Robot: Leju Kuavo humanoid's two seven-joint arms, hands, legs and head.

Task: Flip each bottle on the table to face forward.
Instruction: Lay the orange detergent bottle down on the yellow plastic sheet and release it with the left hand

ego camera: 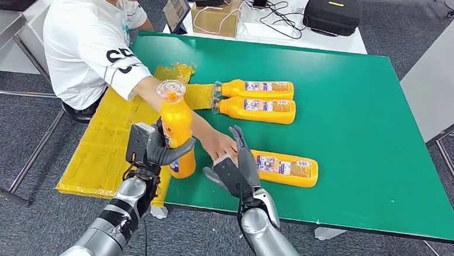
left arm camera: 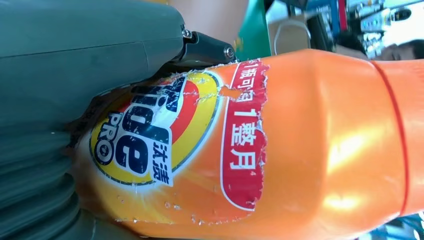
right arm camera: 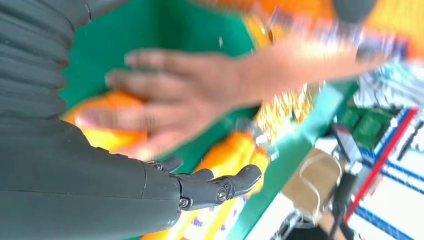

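Bottle (ego camera: 177, 131) upright in my L hand (ego camera: 153, 150) at table (ego camera: 359, 141) edge, R hand (ego camera: 237, 169) spread empty, person's hand (ego camera: 221, 145) touching nearest flat bottle (ego camera: 284, 168).

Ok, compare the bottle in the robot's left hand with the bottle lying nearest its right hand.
The held bottle stands upright above the table's near edge, gripped by the left hand; the near bottle lies flat on the green table, ungripped, beside the right hand. The held bottle's cap points up; the near bottle's cap end is hidden behind the right hand and a person's hand. Both are orange with printed labels.
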